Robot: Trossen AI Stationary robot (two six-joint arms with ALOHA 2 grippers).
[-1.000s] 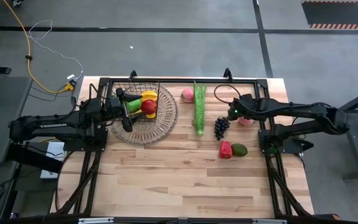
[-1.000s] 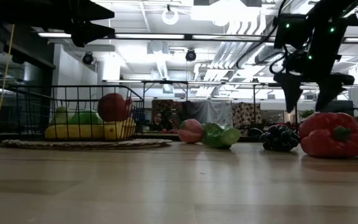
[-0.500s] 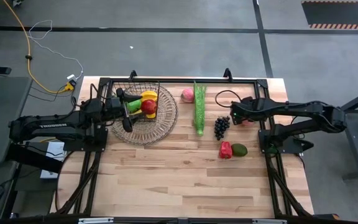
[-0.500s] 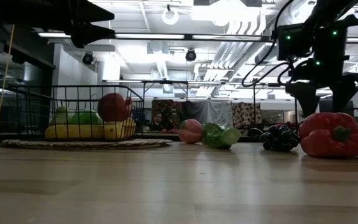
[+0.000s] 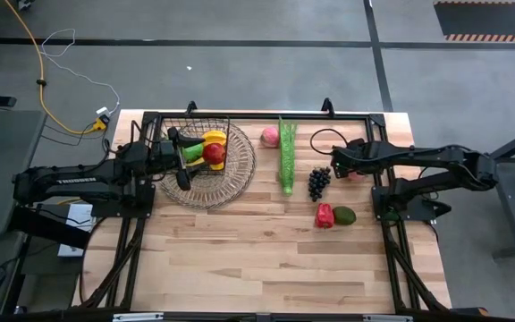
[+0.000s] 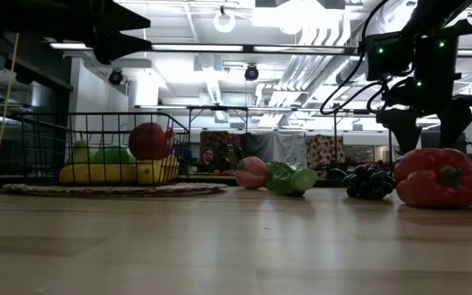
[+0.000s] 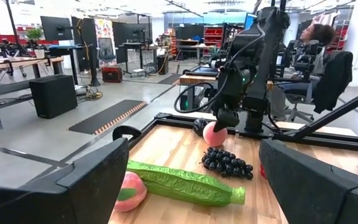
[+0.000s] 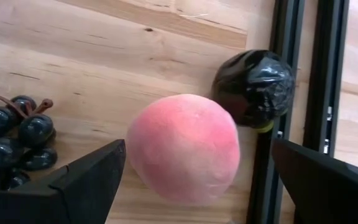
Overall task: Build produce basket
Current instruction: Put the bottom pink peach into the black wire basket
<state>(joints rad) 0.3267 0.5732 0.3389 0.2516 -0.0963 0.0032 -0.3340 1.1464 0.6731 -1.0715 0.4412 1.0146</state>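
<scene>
The black wire basket (image 5: 206, 141) stands on a round wicker tray (image 5: 226, 183) at the far left. It holds bananas, a green piece and a red apple (image 6: 150, 141). My left gripper (image 5: 179, 154) hangs open and level above it, touching nothing. On the table lie a peach (image 5: 270, 136), a long green stalk (image 5: 287, 156), grapes (image 5: 318, 182), a red pepper (image 5: 325, 216) and an avocado (image 5: 344, 215). My right gripper (image 8: 207, 186) points steeply down, open, over a second peach (image 8: 184, 148), one finger on each side of it and apart from it.
A black frame rail (image 8: 288, 93) runs just right of the second peach, with a shiny black fruit or vegetable beside it. The grapes (image 8: 11, 140) lie close on the peach's other side. Bare wood fills the near half of the table (image 5: 266, 268).
My right gripper has tipped further downward and sunk a little toward the peach by the right rail, staying open. The produce and the basket have kept their places.
</scene>
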